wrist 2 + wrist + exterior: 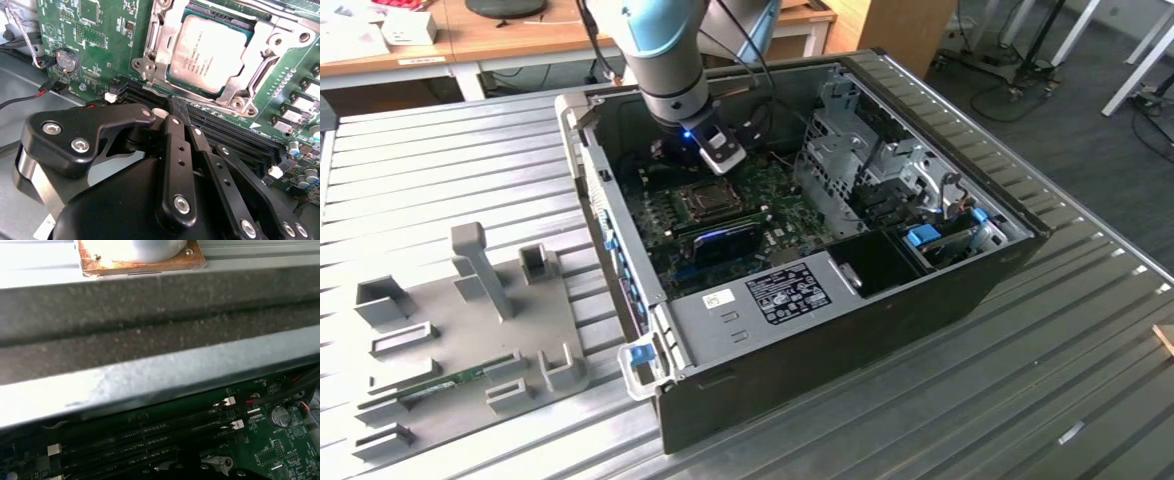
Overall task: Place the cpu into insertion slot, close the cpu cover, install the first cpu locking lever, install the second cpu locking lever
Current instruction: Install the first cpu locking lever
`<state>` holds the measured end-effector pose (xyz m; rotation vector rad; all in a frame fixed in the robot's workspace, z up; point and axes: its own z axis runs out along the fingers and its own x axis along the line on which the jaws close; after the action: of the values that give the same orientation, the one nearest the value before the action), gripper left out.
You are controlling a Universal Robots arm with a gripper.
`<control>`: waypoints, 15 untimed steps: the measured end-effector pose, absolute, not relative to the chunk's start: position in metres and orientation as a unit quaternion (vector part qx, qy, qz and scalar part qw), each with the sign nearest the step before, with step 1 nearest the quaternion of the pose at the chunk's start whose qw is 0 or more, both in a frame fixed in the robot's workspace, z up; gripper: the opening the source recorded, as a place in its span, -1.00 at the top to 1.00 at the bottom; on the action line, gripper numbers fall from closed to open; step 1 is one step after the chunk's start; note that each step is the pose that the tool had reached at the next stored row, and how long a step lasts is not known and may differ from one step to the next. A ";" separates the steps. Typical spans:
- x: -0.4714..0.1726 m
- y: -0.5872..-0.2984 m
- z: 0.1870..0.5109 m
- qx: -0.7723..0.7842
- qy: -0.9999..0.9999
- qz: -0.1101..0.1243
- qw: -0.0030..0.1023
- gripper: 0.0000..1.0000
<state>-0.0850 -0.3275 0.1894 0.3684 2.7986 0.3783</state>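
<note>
The cpu (210, 50) lies flat in the insertion slot (707, 201) on the green motherboard (100, 40). Its light silver top shows through the cut-out of the cpu cover (167, 47), which lies down flat around it. My gripper (176, 111) hangs inside the open computer case (961, 280), just beside the socket over the black memory slots (230, 132). Its black fingers (172, 150) stand together with nothing between them. In the exterior view the gripper (708, 166) is at the far edge of the socket.
A metal drive cage (854, 150) rises at the exterior view's right of the board. A coin battery (66, 61) and red-black wires (35, 95) lie near the case wall (150, 340). A grey fixture plate (467, 330) sits on the table outside the case.
</note>
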 end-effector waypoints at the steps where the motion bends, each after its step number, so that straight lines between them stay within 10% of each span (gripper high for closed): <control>1: -0.085 -0.327 0.189 0.128 0.972 0.131 0.146 0.79; 15: -0.085 -0.328 0.185 0.135 0.971 0.130 0.147 0.79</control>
<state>-0.0850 -0.3275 0.1853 0.3895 2.7943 0.3737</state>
